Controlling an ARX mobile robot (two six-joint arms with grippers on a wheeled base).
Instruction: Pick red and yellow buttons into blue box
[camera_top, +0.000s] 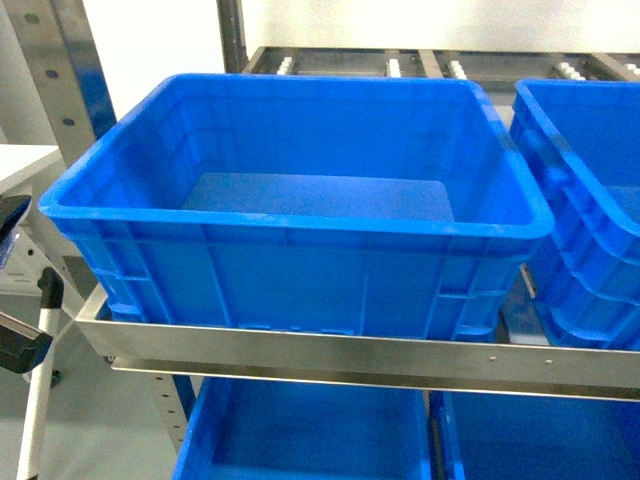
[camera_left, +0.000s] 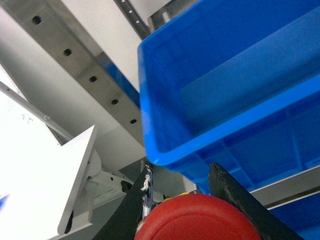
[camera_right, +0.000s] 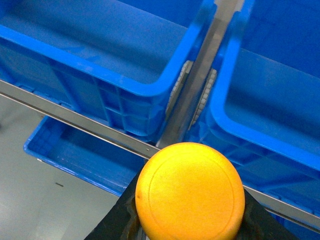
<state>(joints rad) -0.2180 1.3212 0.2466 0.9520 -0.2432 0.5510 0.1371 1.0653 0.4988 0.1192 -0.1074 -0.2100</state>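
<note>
Metal racking fills the head view, set against a pale wall; on its steel shelf rail (camera_top: 330, 350) sits the blue box (camera_top: 300, 215), a deep crate with a thick rolled rim and ribbed walls; its floor is bare blue plastic, with nothing lying in it; a second blue crate (camera_top: 590, 200) stands just beside it on the right, cut off by the frame edge; lower blue crates (camera_top: 310, 435) show beneath the rail; no gripper shows clearly in this view, only dark arm parts at the far left edge.

Left wrist view: a perforated steel upright (camera_left: 85, 75) runs diagonally past a white panel (camera_left: 45, 180); a corner of the blue box (camera_left: 160, 150) fills the upper right, seen from above its rim, with the inside empty where visible; at the bottom edge the left gripper (camera_left: 197, 220) is clamped on the red button (camera_left: 197, 222), its domed cap sitting between the two black fingers (camera_left: 235, 200), just outside and below the box corner.

Right wrist view: grey floor lies at lower left; two blue crates sit side by side on the rail, parted by a steel divider (camera_right: 195, 95); both interiors look empty; the right gripper (camera_right: 190, 220) grips the yellow button (camera_right: 190, 192), whose round cap fills the lower middle, outside the crates and in front of the rail.
</note>
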